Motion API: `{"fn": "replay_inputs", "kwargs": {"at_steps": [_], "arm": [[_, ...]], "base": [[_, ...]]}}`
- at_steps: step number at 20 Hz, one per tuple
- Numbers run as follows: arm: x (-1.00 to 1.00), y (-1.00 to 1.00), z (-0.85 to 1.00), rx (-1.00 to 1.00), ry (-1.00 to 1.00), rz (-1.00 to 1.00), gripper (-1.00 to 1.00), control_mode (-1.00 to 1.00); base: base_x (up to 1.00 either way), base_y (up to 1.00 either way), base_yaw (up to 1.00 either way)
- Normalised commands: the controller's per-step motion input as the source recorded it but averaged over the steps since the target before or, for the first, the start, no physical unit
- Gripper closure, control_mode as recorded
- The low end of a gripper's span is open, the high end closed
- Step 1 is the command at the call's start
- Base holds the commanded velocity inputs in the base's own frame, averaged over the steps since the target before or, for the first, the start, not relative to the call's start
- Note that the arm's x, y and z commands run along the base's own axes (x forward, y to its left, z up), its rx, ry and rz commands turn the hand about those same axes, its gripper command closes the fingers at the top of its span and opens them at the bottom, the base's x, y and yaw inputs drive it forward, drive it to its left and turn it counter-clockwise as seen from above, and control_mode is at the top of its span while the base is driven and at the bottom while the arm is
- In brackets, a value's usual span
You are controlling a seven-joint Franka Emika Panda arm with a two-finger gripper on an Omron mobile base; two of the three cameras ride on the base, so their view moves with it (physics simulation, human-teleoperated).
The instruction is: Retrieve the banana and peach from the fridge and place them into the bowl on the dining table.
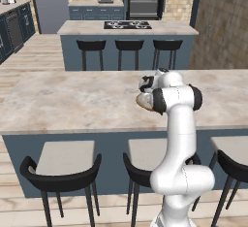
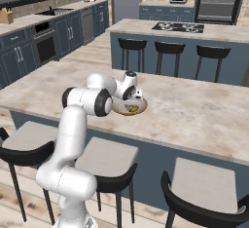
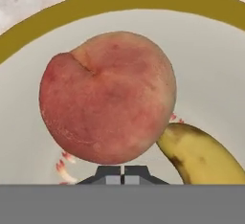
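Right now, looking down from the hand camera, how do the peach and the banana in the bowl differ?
The peach is round and orange-red with a crease near its top; the banana is long, curved and yellow with brownish marks. The peach sits in the middle of the hand view and shows whole, while the banana runs off the lower right, only partly seen. Both lie inside the bowl, close beside each other.

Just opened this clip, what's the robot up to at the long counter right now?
The white arm reaches over the dining table, its gripper shut just above the bowl. In the hand view the fingertips meet with nothing between them. The peach and the banana both lie inside the bowl, side by side. Both fruits look delivered.
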Motion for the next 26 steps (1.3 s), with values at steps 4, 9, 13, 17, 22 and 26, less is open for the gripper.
{"fn": "replay_inputs", "kwargs": {"at_steps": [4, 9, 13, 17, 22, 26], "arm": [[0.0, -0.17, -0.03, 0.0, 0.06, -0.02, -1.0, -1.0], [-0.15, -0.34, 0.74, 0.0, 0.0, -0.01, -1.0, -1.0], [-0.52, -0.09, 1.0, -0.03, -0.04, 0.0, -1.0, -1.0], [-0.97, 0.0, 1.0, -0.09, -0.12, -0.03, -1.0, -1.0], [-1.0, 0.0, 0.78, -0.08, -0.13, -0.1, -1.0, -1.0], [-1.0, 0.0, 0.36, -0.01, -0.13, -0.15, -1.0, -1.0]], "base": [[0.0, 0.0, 0.0], [0.0, 0.0, 0.0], [0.0, 0.0, 0.0], [0.0, 0.0, 0.0], [0.0, 0.0, 0.0], [0.0, 0.0, 0.0]]}}
